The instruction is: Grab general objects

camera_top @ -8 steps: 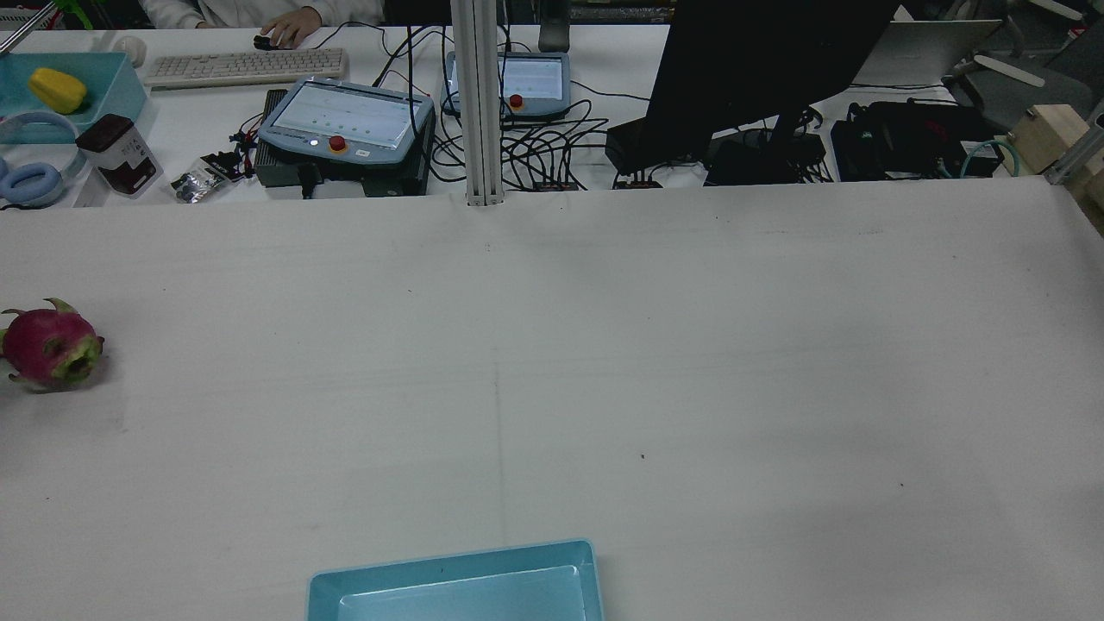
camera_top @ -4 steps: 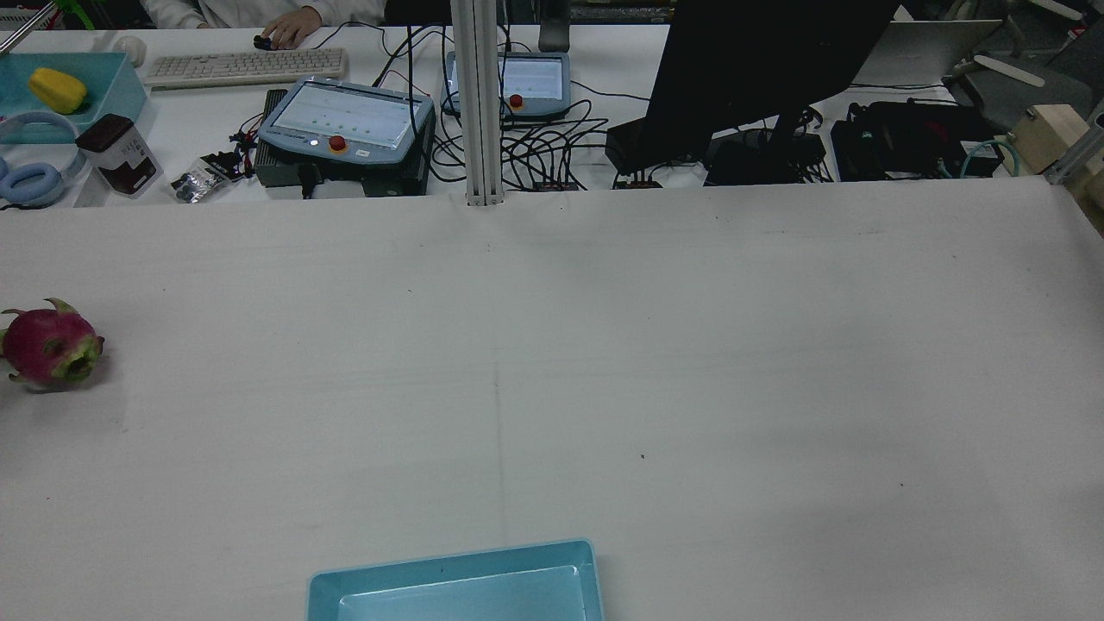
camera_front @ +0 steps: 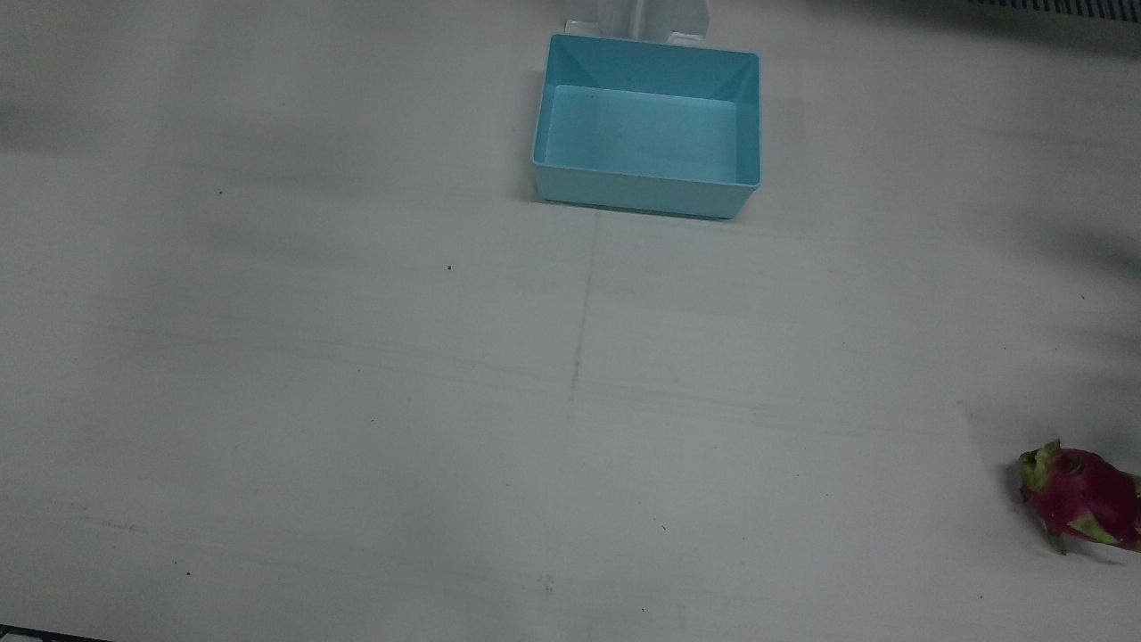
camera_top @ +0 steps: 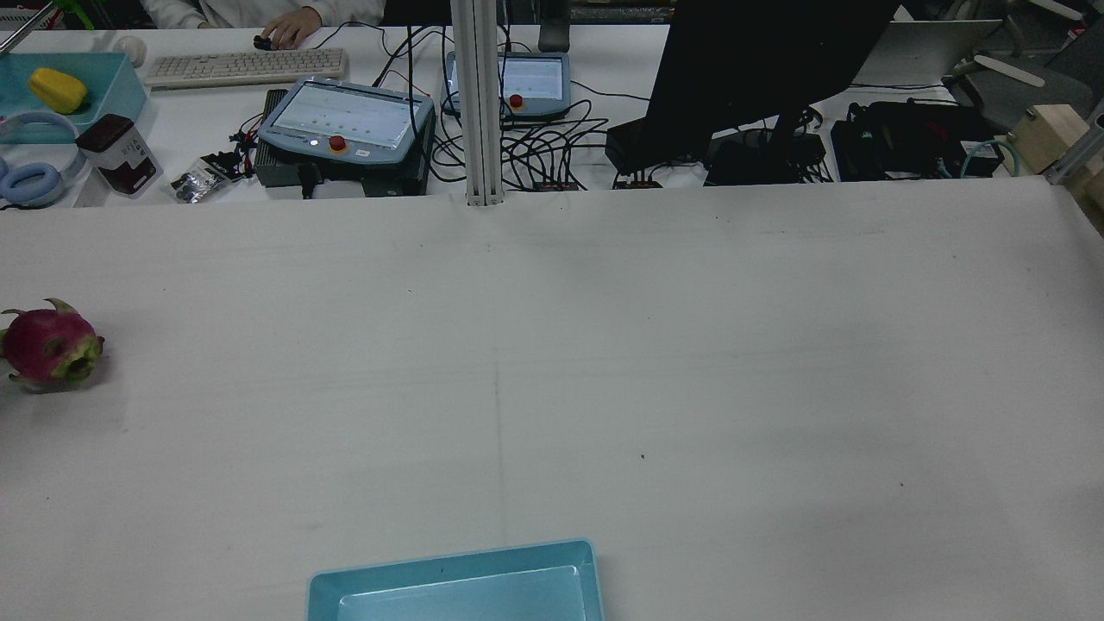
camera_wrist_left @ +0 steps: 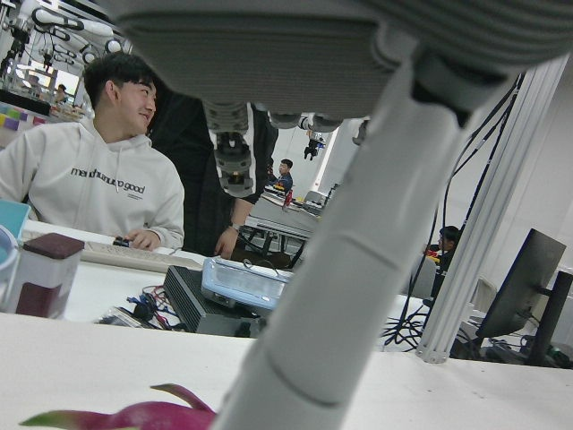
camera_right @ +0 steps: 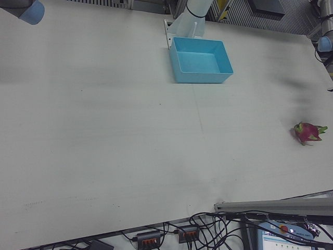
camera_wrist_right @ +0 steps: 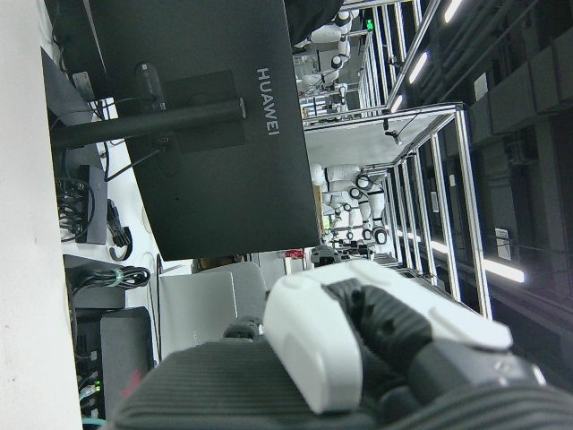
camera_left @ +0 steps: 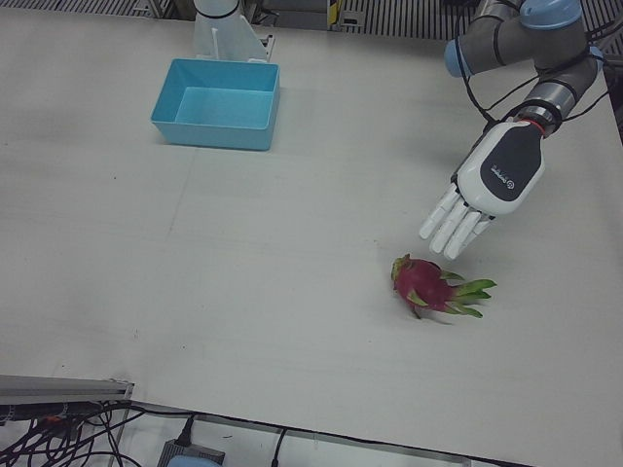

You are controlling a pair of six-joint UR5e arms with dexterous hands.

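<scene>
A pink dragon fruit (camera_left: pixel 431 287) with green scales lies on the white table, at the left edge of the rear view (camera_top: pixel 47 345) and the lower right of the front view (camera_front: pixel 1081 495). My left hand (camera_left: pixel 484 190) hangs just above and behind it, fingers (camera_left: pixel 450 226) stretched out and pointing nearly level, open and empty, not touching the fruit. In the left hand view a finger crosses the middle of the frame, with the fruit (camera_wrist_left: pixel 134 417) below. Only part of my right hand (camera_wrist_right: pixel 358 358) shows, in its own view, held high; its finger pose is unclear.
An empty light blue bin (camera_front: pixel 637 194) stands at the robot's side of the table near the middle (camera_left: pixel 209 131). Beyond the far edge stand teach pendants (camera_top: pixel 345 121), cables, a monitor (camera_top: pixel 759 60) and a seated person (camera_wrist_left: pixel 98 170).
</scene>
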